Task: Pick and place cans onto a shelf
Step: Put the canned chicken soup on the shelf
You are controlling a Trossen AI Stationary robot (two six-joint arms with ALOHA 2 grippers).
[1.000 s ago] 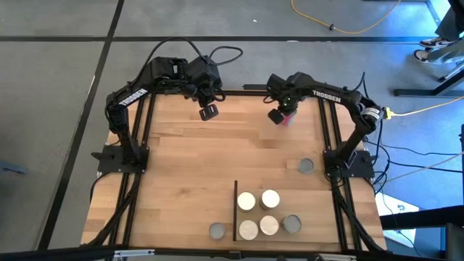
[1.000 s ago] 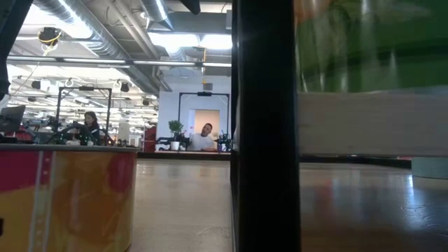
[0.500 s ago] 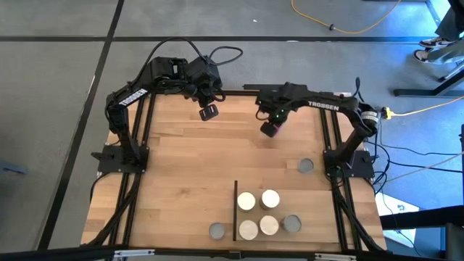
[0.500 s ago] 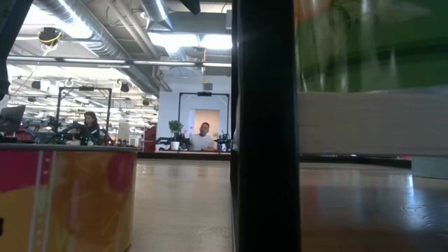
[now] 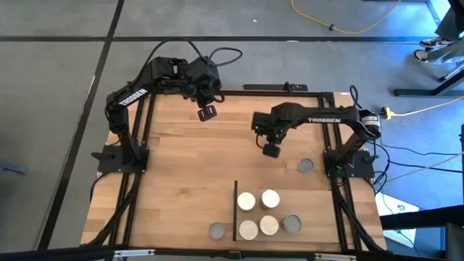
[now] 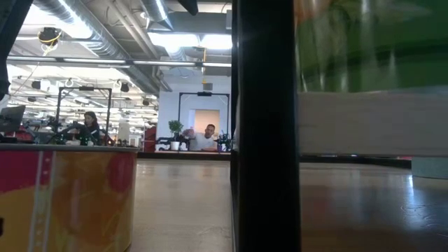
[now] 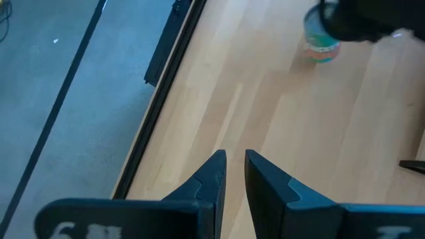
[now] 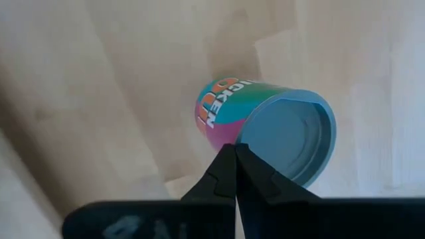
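The right gripper [image 5: 271,151] hangs over the desk [image 5: 181,181] right of centre, its fingers [image 8: 229,174] pressed fully together on the rim of a grey-topped can [image 8: 265,129]. Five cans [image 5: 268,214] stand on the shelf [image 5: 304,210] at the near right. The left gripper [image 5: 207,112] waits at the far edge, fingers [image 7: 212,176] barely parted, empty.

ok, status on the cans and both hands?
Right hand shut on a can's rim, mid-table. Left hand waiting at far edge. Lone can upright, unheld, near right hand; six cans by black strip.
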